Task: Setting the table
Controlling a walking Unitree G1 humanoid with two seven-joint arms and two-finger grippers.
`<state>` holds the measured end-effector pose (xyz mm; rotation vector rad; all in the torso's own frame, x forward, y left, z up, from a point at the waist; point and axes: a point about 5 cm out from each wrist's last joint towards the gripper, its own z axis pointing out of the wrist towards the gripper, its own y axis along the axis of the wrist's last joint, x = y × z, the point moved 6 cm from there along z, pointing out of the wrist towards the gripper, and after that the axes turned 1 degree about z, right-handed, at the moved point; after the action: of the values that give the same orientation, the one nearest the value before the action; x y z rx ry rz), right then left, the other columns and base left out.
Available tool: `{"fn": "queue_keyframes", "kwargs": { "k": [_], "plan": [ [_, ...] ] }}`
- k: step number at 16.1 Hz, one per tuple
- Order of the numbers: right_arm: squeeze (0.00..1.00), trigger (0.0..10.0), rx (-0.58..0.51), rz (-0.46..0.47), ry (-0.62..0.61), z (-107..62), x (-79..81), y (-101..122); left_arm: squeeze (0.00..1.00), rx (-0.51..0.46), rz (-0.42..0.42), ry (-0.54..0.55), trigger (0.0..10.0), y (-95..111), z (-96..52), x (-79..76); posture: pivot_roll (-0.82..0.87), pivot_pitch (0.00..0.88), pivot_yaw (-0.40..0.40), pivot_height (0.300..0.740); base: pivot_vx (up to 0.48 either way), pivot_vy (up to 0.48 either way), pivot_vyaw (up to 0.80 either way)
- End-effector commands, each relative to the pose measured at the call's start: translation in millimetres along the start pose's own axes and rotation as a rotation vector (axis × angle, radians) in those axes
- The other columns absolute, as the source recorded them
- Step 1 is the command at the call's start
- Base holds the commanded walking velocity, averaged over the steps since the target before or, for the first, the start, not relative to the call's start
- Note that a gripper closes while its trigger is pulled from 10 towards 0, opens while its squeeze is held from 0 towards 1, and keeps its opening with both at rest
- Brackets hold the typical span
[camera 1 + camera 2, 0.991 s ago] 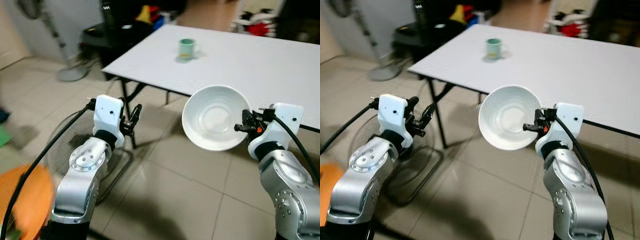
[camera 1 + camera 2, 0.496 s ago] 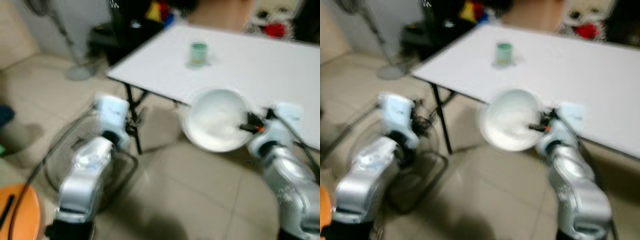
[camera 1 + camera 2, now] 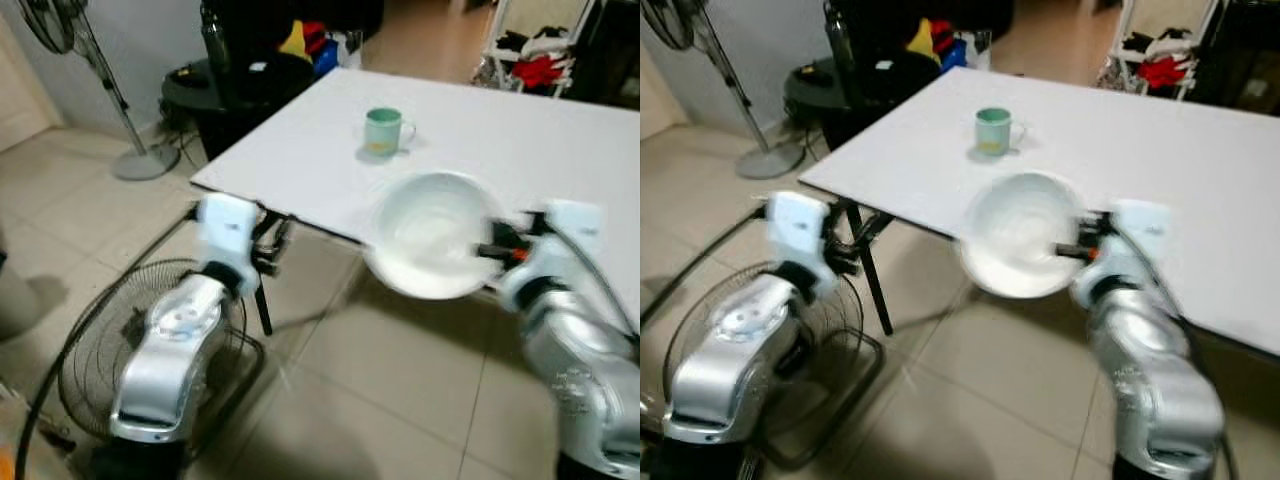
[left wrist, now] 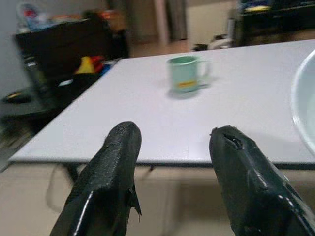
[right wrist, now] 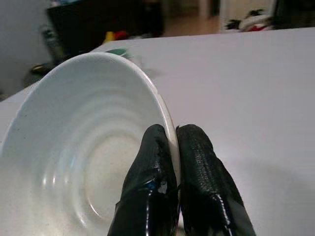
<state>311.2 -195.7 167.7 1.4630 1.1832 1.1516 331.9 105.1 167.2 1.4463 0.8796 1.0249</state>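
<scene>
White bowl (image 3: 432, 247) held in the air at the near edge of the white bench (image 3: 1200, 160), tilted so its inside faces the camera. Right end effector (image 5: 173, 147) clamped on the bowl's rim, one finger inside and one outside, pinching the wall. Green mug (image 3: 991, 130) stands upright farther back on the bench, well apart from the bowl, handle to the right. Left end effector (image 4: 172, 142) empty, fingers (image 4: 120, 157) apart, hovering off the bench's near-left corner and pointing toward the mug. Floor fan (image 3: 110, 350) lies on the tile below the left arm. Standing fan (image 3: 70, 40) to the left of the bench, dark furniture at its far left.
</scene>
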Motion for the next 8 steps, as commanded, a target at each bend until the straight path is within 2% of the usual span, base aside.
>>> {"fn": "queue_keyframes", "kwargs": {
  "k": [1, 8],
  "plan": [
    [0.0, 10.0, -0.043, 0.021, 0.074, 0.3, 20.6, 10.4, 0.0, -0.005, 0.017, 0.035, 10.0, 2.3, -1.9, 12.9, 0.0, 0.0, 0.071, 0.74, 0.394, 0.0, 0.0],
    [0.0, 10.0, -0.037, 0.031, 0.066, 0.8, 18.3, 10.1, 0.0, 0.001, 0.022, 0.023, 10.0, -0.7, -1.8, 12.5, -0.02, 0.0, 0.079, 0.74, 0.393, 0.0, 0.0]
  ]
}}
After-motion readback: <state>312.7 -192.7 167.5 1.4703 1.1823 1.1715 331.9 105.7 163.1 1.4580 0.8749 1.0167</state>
